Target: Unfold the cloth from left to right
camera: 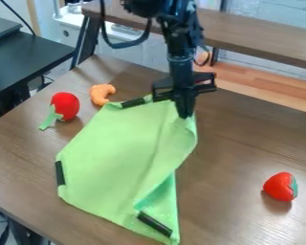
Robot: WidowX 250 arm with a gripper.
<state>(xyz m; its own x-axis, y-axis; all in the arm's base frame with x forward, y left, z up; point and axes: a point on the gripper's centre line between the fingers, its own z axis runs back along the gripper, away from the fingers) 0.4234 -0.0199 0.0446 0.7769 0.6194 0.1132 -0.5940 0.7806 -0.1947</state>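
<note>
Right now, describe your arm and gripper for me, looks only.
My arm is black, slim and jointed, with a thick dark cable looping out on one side. The black gripper is narrow toward its tip, below a wide, angular crosspiece.

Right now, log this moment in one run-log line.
task: unfold cloth | tool: at green cloth's upper-right edge | fold: right side, partly turned over | nearby: orange toy, left red toy, right red toy

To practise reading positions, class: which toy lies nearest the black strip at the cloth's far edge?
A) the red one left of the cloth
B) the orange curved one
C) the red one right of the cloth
B: the orange curved toy lies right beside the black strip at the green cloth's far edge.
</note>
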